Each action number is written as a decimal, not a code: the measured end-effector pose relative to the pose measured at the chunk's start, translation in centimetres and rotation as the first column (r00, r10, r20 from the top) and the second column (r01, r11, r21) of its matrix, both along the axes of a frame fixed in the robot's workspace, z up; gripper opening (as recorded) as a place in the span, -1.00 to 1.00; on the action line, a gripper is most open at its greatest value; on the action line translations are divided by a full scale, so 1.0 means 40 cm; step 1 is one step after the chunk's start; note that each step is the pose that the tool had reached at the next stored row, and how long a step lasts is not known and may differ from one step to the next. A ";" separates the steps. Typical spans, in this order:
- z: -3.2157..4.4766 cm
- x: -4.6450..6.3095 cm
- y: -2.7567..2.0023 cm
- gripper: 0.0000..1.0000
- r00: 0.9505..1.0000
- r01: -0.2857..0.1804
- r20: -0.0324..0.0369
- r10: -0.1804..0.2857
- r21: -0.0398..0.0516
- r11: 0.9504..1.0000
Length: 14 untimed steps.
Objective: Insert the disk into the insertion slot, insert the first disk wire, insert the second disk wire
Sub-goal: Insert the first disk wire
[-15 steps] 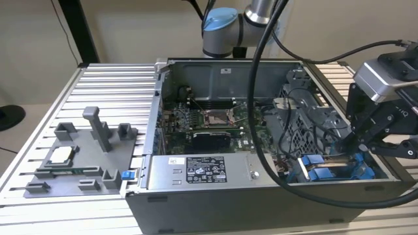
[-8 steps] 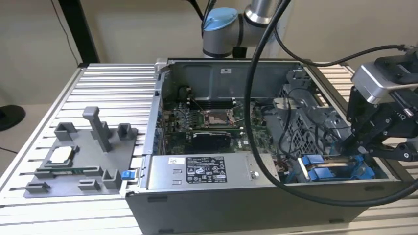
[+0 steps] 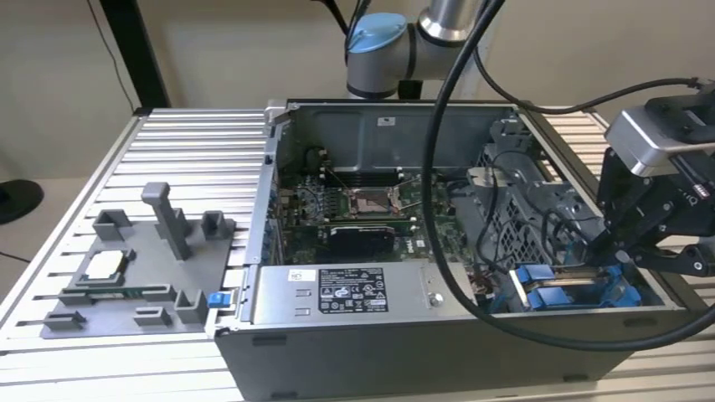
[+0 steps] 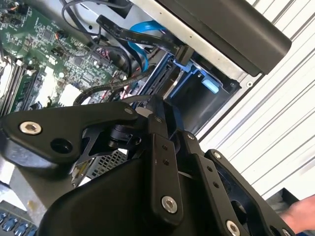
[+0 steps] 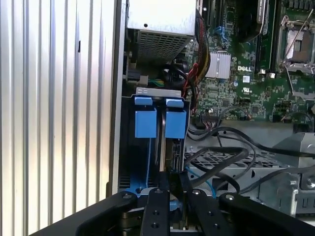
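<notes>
Blue-framed disk [image 5: 146,123] sits in the insertion slot [image 5: 127,147] just under the hand [image 5: 172,186]; grip cannot be told.

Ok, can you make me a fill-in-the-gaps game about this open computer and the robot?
1. The two plastic tabs on the dark grey rectangular drive bay are ____.
2. The flat circuit board inside the open grey metal computer case is ____.
3. The black robot gripper hangs over the case at the exterior view's ____ end.
4. The grey plastic fixture lies on the ribbed silver metal table, on the exterior view's ____ of the case.

Missing words: blue; green; right; left.
</notes>
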<state>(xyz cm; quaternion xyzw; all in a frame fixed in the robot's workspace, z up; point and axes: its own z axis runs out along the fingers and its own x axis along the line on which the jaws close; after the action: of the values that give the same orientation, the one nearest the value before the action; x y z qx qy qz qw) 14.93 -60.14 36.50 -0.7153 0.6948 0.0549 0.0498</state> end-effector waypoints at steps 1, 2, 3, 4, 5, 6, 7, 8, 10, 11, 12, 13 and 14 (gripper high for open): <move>0.000 0.000 0.000 -1.00 1.000 0.000 0.000 0.000 0.000 1.000; 0.000 0.001 0.000 -1.00 1.000 0.000 0.000 0.000 0.000 1.000; 0.000 0.002 0.000 -1.00 1.000 0.000 0.000 0.000 0.000 1.000; 0.000 0.003 0.000 -1.00 1.000 0.000 0.000 0.000 0.000 1.000; 0.000 0.004 0.000 -1.00 1.000 0.000 0.000 0.000 0.000 1.000; 0.000 0.006 0.000 -1.00 1.000 0.000 -0.001 0.000 0.000 1.000; 0.000 0.007 0.000 -1.00 1.000 0.000 -0.001 0.000 0.000 1.000; 0.000 0.009 0.000 -1.00 1.000 0.000 -0.001 0.000 0.000 1.000; -0.001 0.013 0.000 -1.00 1.000 0.000 -0.003 0.000 0.000 1.000; -0.001 0.015 0.000 -1.00 1.000 0.000 -0.004 0.000 0.000 1.000; -0.002 0.016 0.000 -1.00 1.000 0.000 -0.006 0.000 0.000 1.000; -0.002 0.016 0.000 -1.00 1.000 0.000 -0.007 0.000 0.000 1.000; -0.003 0.016 0.000 -1.00 1.000 0.000 -0.008 0.000 0.000 1.000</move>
<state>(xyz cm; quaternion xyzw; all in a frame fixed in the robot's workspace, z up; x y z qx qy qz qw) 15.58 -60.14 36.39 -0.7150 0.6951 0.0577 0.0470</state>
